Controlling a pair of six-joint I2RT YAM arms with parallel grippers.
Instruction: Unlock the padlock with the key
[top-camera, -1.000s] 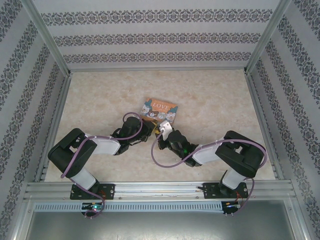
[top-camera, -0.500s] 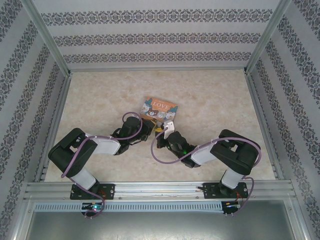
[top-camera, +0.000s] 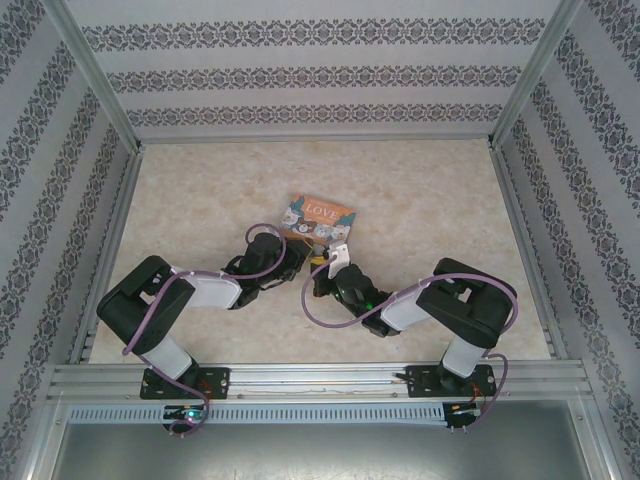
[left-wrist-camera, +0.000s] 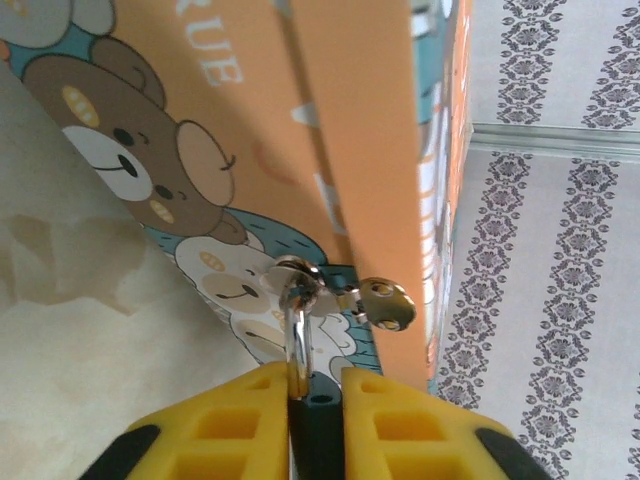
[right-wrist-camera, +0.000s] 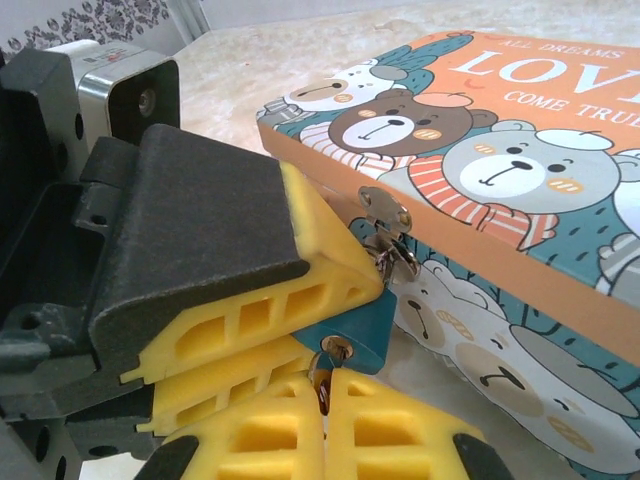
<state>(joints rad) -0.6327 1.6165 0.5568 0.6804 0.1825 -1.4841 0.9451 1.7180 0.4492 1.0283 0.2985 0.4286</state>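
The padlock (right-wrist-camera: 365, 325) has a blue-teal body and hangs by its silvery shackle (left-wrist-camera: 297, 335) from the hasp (left-wrist-camera: 386, 303) of the cartoon-bear tin (top-camera: 318, 217). My left gripper (left-wrist-camera: 318, 378) is shut on the padlock's body (left-wrist-camera: 320, 420), a yellow finger on each side. In the right wrist view the left gripper's fingers (right-wrist-camera: 250, 320) come in from the left. My right gripper (right-wrist-camera: 323, 380) sits just below the padlock, shut on the key (right-wrist-camera: 321, 388), a thin dark sliver. The key's tip reaches the keyhole (right-wrist-camera: 335, 347); how deep it goes is hidden.
The tin (right-wrist-camera: 500, 190) lies flat on the beige marbled tabletop (top-camera: 200, 200), mid-table. Both wrists (top-camera: 300, 262) crowd its near edge, almost touching each other. Patterned walls and metal rails (top-camera: 110, 240) enclose the table.
The right arm has turned its gripper a little at the padlock. The left arm has stayed still, holding the padlock.
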